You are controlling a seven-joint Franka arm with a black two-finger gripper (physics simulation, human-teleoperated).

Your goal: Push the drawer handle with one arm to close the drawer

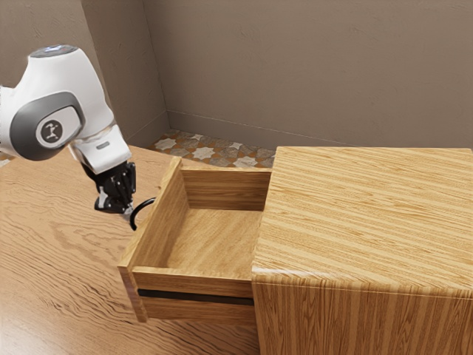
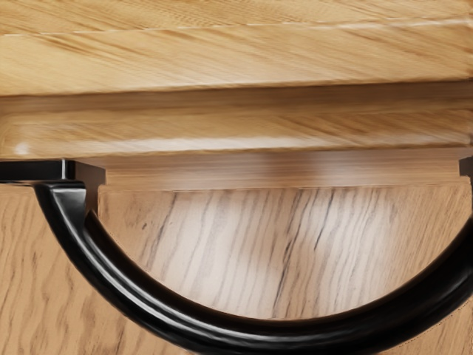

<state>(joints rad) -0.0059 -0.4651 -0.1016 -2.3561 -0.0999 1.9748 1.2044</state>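
My black gripper (image 1: 126, 211) is at the outer side of the pulled-out drawer (image 1: 151, 231), close beside its curved black handle (image 1: 134, 214). Whether the fingers touch the handle cannot be made out. In the wrist view the handle (image 2: 244, 330) arches large below the hand, with the drawer's front board (image 2: 236, 137) running behind it. The drawer stands well out of the wooden cabinet (image 1: 362, 214), its inside bare.
The wood-grain table (image 1: 59, 259) extends under the arm and drawer. The cabinet's top edge rises above the drawer on the exterior view's right. Behind are a grey-brown wall and a patterned tile floor (image 1: 214, 150).
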